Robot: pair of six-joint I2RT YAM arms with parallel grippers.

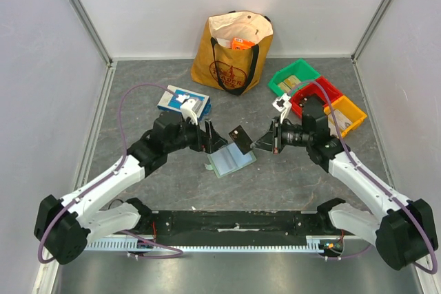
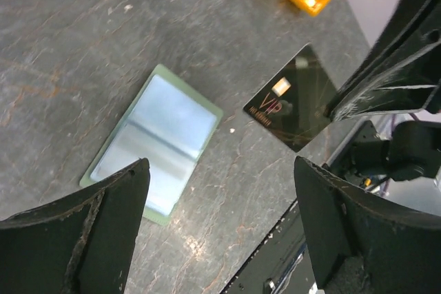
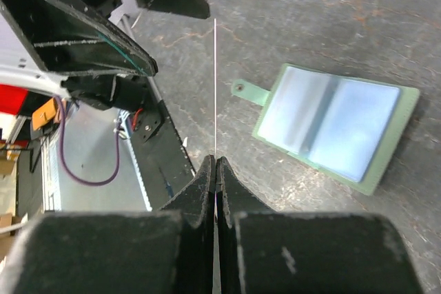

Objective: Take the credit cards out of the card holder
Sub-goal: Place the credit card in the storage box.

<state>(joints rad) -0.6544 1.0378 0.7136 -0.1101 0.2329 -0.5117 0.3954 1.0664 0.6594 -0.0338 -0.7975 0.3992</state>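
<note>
At worktop (image 1: 289, 180) centre, card holder (image 1: 231, 162) lies open, long axis near-left to far-right. Right hand (image 1: 258, 144) pinches black credit card (image 1: 241, 136), pointing leftward; left hand (image 1: 209, 139) wide open, empty.

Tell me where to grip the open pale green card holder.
Probably the small tab jutting from the card holder, which lies flat and open, leaving little else to pinch. Come from above with the left tool.
</note>
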